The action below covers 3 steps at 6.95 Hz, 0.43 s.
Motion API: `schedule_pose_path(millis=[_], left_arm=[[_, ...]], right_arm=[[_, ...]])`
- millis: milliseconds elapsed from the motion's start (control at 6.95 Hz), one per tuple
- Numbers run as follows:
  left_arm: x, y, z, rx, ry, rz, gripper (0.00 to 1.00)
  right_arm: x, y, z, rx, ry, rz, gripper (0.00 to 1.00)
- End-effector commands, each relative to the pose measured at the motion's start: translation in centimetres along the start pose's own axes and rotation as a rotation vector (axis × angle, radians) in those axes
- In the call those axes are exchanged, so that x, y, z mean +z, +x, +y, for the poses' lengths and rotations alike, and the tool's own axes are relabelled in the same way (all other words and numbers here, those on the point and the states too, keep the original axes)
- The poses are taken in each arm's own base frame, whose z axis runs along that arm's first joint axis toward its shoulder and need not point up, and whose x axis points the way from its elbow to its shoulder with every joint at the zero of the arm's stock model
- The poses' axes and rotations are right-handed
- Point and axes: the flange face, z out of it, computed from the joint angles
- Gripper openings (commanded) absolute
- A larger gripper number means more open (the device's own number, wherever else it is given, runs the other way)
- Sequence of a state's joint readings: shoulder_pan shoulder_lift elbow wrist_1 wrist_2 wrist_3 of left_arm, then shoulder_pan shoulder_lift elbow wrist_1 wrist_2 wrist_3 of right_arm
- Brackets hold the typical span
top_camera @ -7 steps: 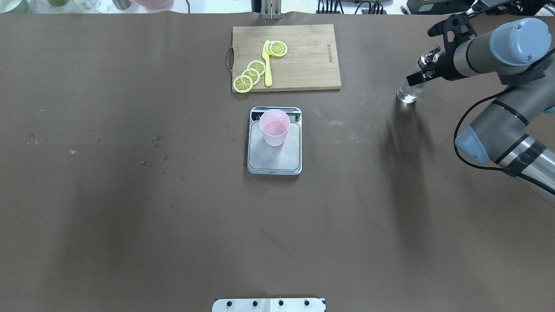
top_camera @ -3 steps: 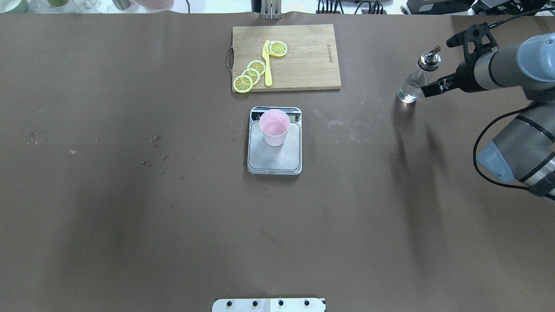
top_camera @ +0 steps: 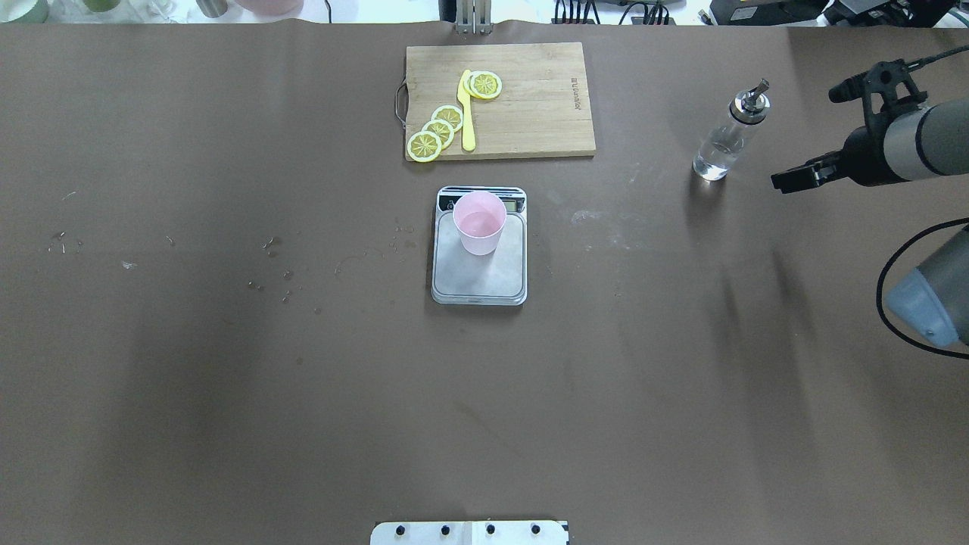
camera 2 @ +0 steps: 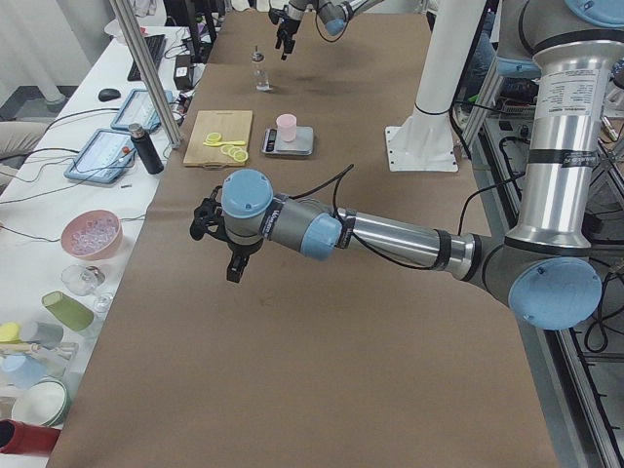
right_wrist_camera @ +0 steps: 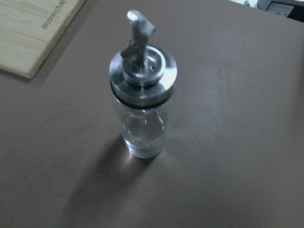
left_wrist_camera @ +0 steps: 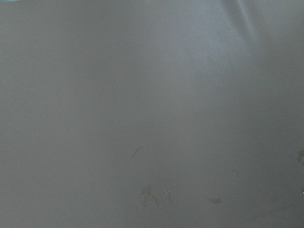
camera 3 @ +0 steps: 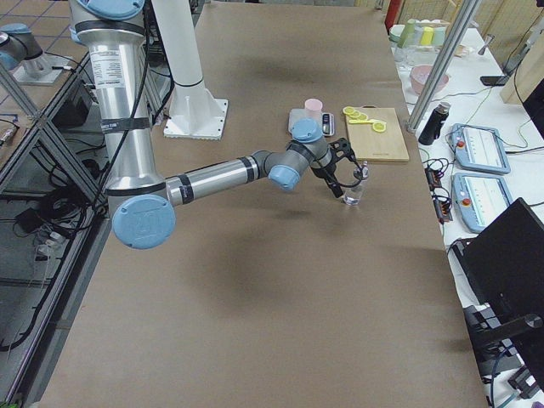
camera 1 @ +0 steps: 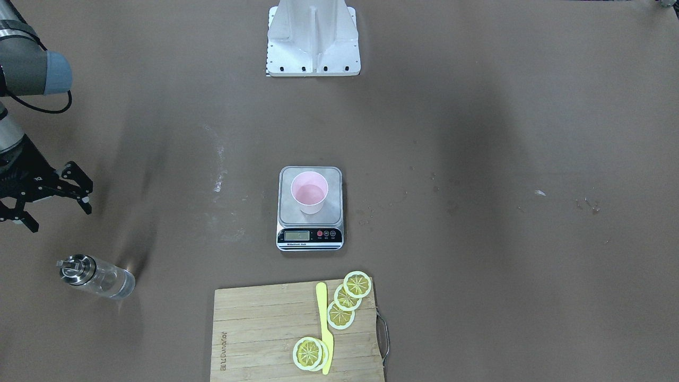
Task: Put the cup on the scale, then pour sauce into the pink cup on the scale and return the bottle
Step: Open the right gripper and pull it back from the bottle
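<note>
Now | right pincer (camera 1: 59,217) spread wide, empty, arm cut off | left pincer (camera 2: 234,271) grip unreadable | sauce (right_wrist_camera: 141,142) faint inside bottle (right_wrist_camera: 142,107)

Overhead, we look forward and down across the whole table (top_camera: 227,378); the front camera faces back at us, steeply down. Both share the scale (top_camera: 478,276). Our two end cameras sight along the table. The right wrist camera sits close above the bottle (right_wrist_camera: 142,128); the left shows, seemingly, only blurred table.
</note>
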<state>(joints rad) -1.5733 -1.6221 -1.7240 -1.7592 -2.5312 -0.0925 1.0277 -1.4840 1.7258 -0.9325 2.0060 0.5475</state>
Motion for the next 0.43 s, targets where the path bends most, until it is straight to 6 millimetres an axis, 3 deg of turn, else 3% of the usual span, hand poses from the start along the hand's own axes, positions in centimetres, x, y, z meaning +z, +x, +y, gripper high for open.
schedule_pose_path(millis=[0,288], left_arm=[[-0.2,-0.3,0.1,-0.001,0.004,-0.004,0.97],[-2.0,-2.0,0.1,-0.028,0.034,-0.028,0.97]], right_arm=[[-2.8,4.6,1.9,0.077,-0.045,-0.049,1.0],[-5.2,10.2,2.3,0.193,-0.092,-0.072,1.0]])
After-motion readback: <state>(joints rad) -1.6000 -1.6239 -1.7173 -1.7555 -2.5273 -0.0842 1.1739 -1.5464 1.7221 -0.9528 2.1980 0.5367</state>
